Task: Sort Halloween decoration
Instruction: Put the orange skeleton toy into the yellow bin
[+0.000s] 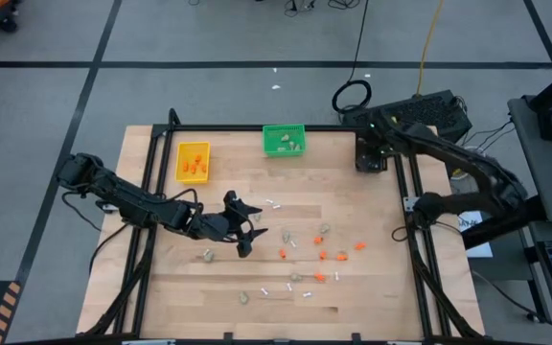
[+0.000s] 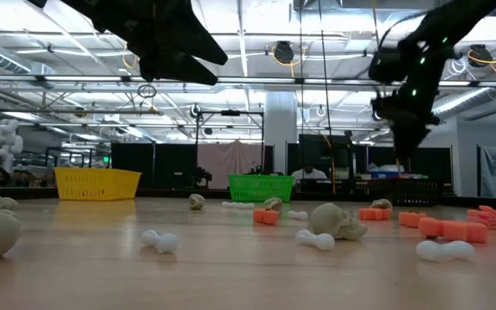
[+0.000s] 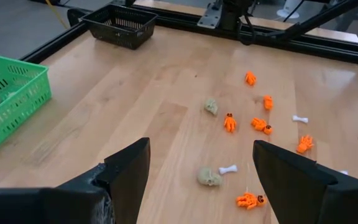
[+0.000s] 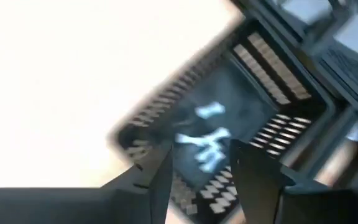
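While the left claw (image 1: 244, 230) gapes, the right claw (image 4: 197, 180) overhangs the black bin (image 4: 229, 106).

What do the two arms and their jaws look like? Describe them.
Both arms are dark, jointed and slim. The left gripper has two broad, flat black wedge-shaped jaws. The right gripper has the same dark tapered pair. Thin black cables loop beside the left arm.

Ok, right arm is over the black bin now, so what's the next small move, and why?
Probably lift the right gripper clear of the black bin and swing back toward the loose pieces. Its jaws stand apart with nothing between them, white bones lie in the bin below, and more bones wait on the table.
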`<state>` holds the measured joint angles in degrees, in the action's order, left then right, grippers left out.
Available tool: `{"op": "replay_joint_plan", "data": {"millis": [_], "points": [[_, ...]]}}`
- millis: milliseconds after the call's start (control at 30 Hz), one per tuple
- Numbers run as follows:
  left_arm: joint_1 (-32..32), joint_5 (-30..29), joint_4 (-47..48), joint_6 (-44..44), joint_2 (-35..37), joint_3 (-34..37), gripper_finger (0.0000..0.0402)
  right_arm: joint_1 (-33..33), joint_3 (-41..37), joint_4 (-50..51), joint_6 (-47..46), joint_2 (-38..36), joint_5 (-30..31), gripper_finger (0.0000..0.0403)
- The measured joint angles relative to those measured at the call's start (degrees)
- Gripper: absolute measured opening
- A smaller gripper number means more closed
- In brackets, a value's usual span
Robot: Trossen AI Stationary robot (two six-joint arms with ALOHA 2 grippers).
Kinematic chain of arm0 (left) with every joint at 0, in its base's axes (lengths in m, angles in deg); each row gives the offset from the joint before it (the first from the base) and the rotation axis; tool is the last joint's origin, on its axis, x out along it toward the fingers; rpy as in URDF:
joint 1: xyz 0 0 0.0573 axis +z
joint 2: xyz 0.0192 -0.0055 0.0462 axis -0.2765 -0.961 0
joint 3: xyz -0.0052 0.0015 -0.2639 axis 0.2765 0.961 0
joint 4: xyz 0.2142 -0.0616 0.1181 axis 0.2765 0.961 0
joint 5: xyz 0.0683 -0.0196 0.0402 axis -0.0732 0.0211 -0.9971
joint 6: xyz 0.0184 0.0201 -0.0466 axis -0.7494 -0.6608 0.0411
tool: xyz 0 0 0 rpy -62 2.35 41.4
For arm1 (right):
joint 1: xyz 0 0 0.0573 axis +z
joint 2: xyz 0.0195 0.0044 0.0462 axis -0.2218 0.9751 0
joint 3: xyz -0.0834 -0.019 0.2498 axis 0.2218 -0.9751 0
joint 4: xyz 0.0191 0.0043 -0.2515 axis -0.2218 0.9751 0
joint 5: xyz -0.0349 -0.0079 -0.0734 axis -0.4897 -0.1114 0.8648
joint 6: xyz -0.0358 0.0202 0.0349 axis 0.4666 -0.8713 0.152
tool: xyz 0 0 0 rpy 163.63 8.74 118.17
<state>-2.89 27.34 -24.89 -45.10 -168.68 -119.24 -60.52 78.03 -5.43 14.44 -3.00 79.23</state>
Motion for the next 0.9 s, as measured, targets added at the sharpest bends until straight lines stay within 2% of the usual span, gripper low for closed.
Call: {"op": "replay_joint_plan", "data": {"millis": [67,167,367,633,900], "points": [[0.0,0.0,0.07,0.0,0.0,0.0,0.028,2.68,0.0,0.49,-1.85,-4.77,-2.48,0.0147],[0.0,-0.02,0.07,-0.12,0.0,0.0,0.028,8.53,0.0,1.66,-4.67,-12.0,-2.6,0.0147],[0.07,-0.09,0.07,-0.2,0.0,0.0,0.028,23.59,0.0,4.36,-12.51,-22.39,-2.55,0.0148],[0.07,-0.68,0.05,-0.34,0.0,0.0,0.028,45.72,-6.45,3.9,-22.44,-24.0,-2.42,0.0148],[0.09,-0.7,0.0,-1.34,0.0,0.0,0.028,59.29,-13.23,-1.27,-27.43,-22.88,-0.81,0.0141]]}}
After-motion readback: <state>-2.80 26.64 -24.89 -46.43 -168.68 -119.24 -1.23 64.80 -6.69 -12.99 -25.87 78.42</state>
